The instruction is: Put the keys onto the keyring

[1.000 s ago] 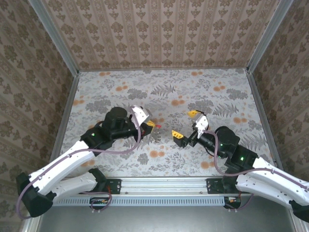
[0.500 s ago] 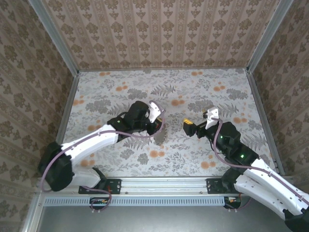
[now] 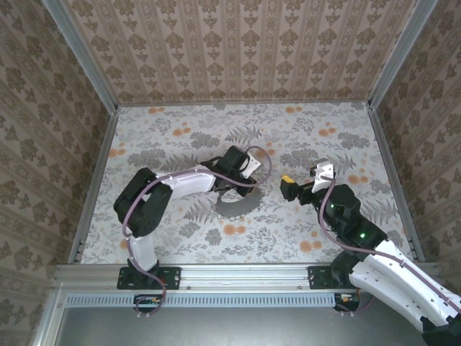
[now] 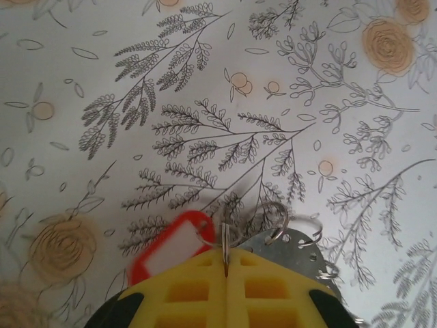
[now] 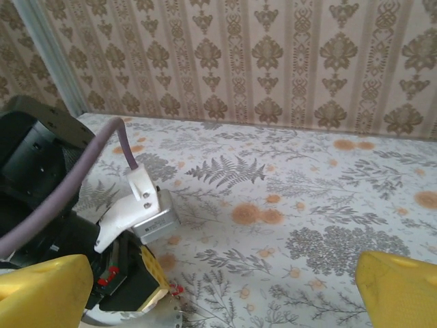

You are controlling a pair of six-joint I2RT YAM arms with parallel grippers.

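Left tool (image 4: 226,260) pinches the keys (image 4: 171,249) at its tip.

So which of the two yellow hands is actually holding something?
The left hand: it is pinched shut on the keys, next to their red tag. The right hand is spread wide open with nothing in it.

1. My left arm (image 3: 176,184) folds sharply at the elbow, and its forearm reaches to the right with the wrist pitched down.
2. The left gripper (image 4: 227,273) has its yellow fingers pressed together, pinching the keys (image 4: 229,236).
3. My right arm (image 3: 360,241) angles inward. The right gripper (image 5: 218,294) sits about level, its 2 fingers spread wide.
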